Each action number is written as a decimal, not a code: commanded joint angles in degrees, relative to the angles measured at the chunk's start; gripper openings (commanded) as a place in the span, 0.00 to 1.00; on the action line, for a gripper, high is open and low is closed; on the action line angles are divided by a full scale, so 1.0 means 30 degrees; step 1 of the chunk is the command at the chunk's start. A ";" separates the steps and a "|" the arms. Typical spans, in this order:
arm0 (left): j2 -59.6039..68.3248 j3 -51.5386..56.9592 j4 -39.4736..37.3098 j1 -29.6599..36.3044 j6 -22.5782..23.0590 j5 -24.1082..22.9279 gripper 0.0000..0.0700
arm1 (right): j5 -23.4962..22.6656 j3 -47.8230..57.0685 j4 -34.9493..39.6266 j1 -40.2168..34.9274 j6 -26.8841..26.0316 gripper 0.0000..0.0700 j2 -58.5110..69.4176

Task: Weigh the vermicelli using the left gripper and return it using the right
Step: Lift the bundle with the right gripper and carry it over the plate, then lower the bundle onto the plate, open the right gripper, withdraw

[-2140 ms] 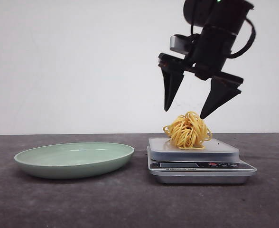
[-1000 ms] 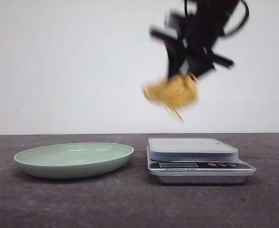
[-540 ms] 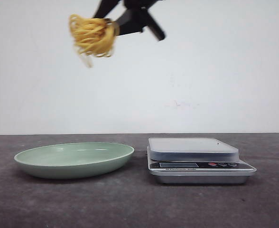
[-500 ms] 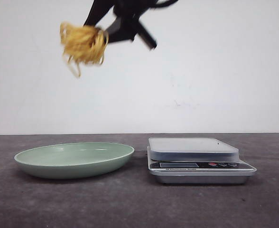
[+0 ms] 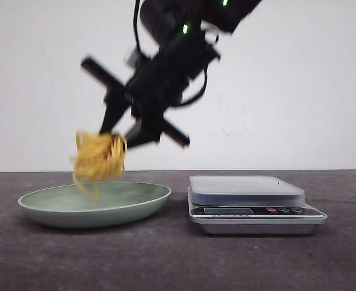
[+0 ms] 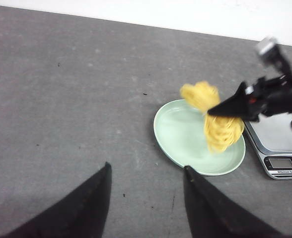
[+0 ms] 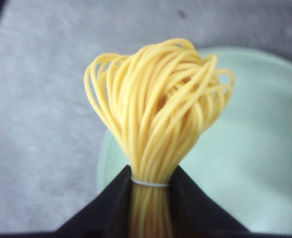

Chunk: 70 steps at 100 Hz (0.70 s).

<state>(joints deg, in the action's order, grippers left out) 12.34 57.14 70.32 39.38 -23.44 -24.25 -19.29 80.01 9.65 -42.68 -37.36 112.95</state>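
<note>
A yellow vermicelli bundle (image 5: 96, 159) hangs in my right gripper (image 5: 115, 140), just above the left part of the pale green plate (image 5: 45, 209). The right gripper is shut on the bundle's tied neck (image 7: 151, 181), and the loops (image 7: 158, 114) fan out over the plate (image 7: 265, 148). The left wrist view shows the bundle (image 6: 220, 131) and the right fingers (image 6: 230, 105) over the plate (image 6: 176, 134). My left gripper (image 6: 146, 168) is open and empty, high over bare table beside the plate. It is out of the front view.
A silver kitchen scale (image 5: 244, 188) with an empty platform stands right of the plate, close to its rim. It also shows in the left wrist view (image 6: 280, 144). The table is dark grey, with a white wall behind.
My right gripper closed on the vermicelli on the scale, lifted it high, carried it left and has come down to just above the plate. The scale platform is now empty.
</note>
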 commanded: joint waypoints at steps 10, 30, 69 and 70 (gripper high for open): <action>-0.0015 0.0291 -0.0160 0.0080 -0.0073 -0.0051 0.37 | -0.0095 0.0379 -0.0474 -0.0379 -0.0386 0.01 0.1086; -0.0015 0.0291 -0.0153 0.0080 -0.0066 -0.0051 0.37 | 0.0080 0.0379 -0.0816 -0.0488 -0.0481 0.24 0.1326; -0.0015 0.0291 -0.0153 0.0080 -0.0044 -0.0051 0.37 | 0.0291 0.0525 -0.1304 0.0284 0.0619 0.60 -0.0175; -0.0015 0.0291 -0.0153 0.0080 -0.0044 -0.0051 0.37 | 0.0364 0.0525 -0.1202 0.0342 0.0736 0.60 -0.0313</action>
<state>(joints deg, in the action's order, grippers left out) 12.34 57.14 70.43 39.38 -23.44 -24.25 -19.07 80.09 5.98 -42.11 -37.69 114.76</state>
